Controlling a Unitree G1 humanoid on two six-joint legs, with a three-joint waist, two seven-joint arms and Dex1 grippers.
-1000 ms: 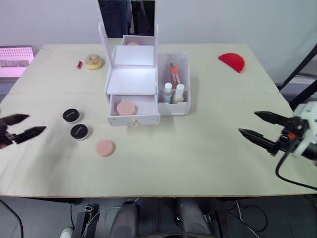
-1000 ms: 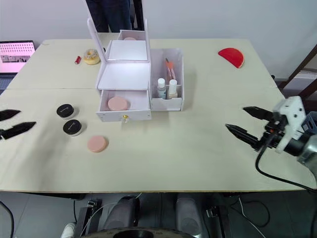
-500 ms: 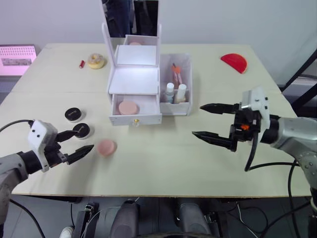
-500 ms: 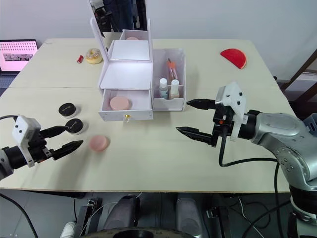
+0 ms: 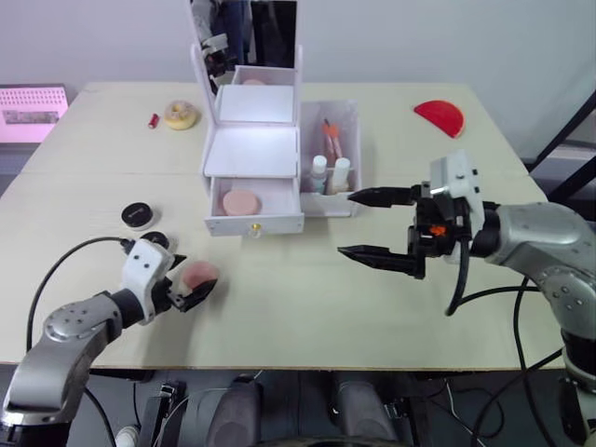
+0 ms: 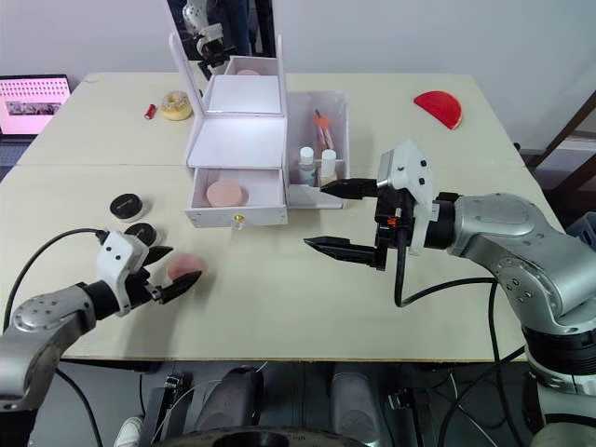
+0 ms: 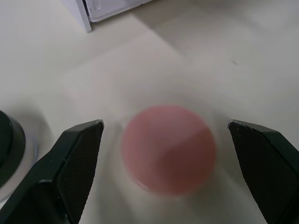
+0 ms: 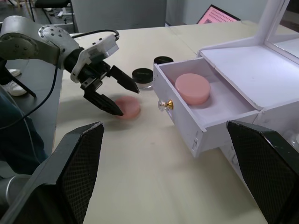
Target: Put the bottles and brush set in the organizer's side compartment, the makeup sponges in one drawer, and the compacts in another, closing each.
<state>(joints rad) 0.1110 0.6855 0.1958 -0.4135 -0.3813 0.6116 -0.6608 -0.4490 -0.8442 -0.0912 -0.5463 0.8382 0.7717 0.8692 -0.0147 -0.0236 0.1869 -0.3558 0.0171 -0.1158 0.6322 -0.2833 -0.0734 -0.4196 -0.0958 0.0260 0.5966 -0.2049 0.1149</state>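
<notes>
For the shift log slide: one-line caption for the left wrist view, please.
Open left claw straddles the pink makeup sponge lying on the table.

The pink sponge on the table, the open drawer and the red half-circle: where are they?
Pink sponge (image 7: 168, 148), left wrist view, middle of its top.
Open drawer (image 8: 184, 128), right wrist view, front wall.
Red half-circle (image 5: 440, 115), left eye view, its middle.

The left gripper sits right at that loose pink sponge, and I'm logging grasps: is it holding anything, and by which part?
Nothing yet. The left gripper is open astride the sponge, untouched.
</notes>
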